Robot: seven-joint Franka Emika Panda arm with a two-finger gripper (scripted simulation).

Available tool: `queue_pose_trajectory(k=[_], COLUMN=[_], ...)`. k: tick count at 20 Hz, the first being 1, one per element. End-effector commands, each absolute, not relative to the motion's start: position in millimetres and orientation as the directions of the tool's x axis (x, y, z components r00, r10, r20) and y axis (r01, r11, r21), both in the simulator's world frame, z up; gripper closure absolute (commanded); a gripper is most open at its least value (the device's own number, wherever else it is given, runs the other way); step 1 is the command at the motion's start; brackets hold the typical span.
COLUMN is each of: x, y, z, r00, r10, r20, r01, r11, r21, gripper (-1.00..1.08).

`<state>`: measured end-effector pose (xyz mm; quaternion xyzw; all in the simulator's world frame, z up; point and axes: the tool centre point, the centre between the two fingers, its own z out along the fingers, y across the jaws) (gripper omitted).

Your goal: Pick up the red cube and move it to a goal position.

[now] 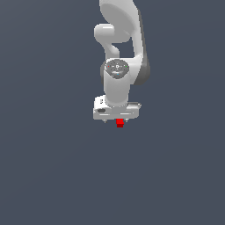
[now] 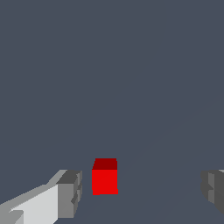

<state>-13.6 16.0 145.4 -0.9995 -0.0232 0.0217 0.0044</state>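
Observation:
The red cube point(image 1: 120, 123) shows just under the white gripper head point(image 1: 116, 112) in the exterior view, near the middle of the dark grey floor. In the wrist view the red cube point(image 2: 105, 179) sits between the two grey fingers, closer to one finger point(image 2: 70, 192) than to the other finger point(image 2: 214, 188). A small gap separates the cube from the nearer finger. My gripper point(image 2: 142, 190) is open, with its jaws spread much wider than the cube. Whether the cube rests on the floor cannot be told for sure.
A uniform dark grey floor point(image 1: 52, 176) surrounds the cube on all sides. The white arm point(image 1: 121, 39) rises above the gripper head. No goal marker shows in either view.

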Motion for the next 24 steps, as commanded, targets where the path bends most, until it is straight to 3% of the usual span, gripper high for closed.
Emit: queue_pose_trajectory(k=[1, 11, 24], x=[-14, -26, -69], y=[16, 21, 38], z=[145, 126, 52], r00=[0.998, 0.998, 0.998], r10=[0.046, 0.049, 0.058], r20=[-0.043, -0.036, -0.01], r01=[0.046, 0.049, 0.058], r11=[-0.999, -0.999, -0.998], r21=[-0.01, -0.008, -0.003], gripper=[-0.92, -0.92, -0.92])
